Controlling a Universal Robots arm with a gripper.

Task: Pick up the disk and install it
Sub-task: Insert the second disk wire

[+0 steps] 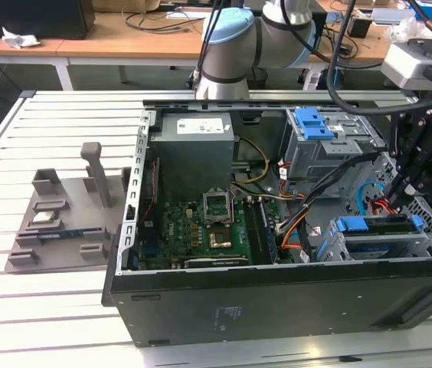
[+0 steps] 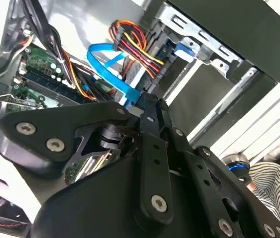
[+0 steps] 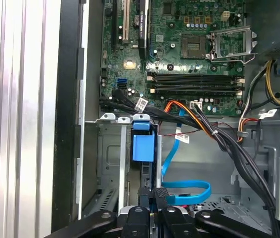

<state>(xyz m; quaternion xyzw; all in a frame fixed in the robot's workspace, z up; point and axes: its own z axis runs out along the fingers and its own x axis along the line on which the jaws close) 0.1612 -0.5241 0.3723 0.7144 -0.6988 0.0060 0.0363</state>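
The disk (image 1: 377, 227) stands on edge in the lower drive cage, at the exterior view's right inside the open computer case (image 1: 277, 307). Its blue carrier bracket frames the top edge. In the first wrist view the disk (image 3: 143, 147) runs edge-on down the cage slot, blue bracket end farthest from me. My gripper (image 1: 397, 199) hangs over the disk's near end, between the two drive cages. Its fingers are nearly shut, with something thin between them. The tips sit right at the disk's end; contact with the disk cannot be told.
A second grey cage with a blue latch (image 1: 314, 123) stands behind. A blue flat cable (image 3: 189, 188) and bundled wires (image 3: 219, 134) crowd the space beside the fingers. The motherboard (image 1: 216, 222) lies mid-case. A grey fixture (image 1: 55, 222) sits left of the case. A striped sleeve (image 2: 274, 183) is nearby.
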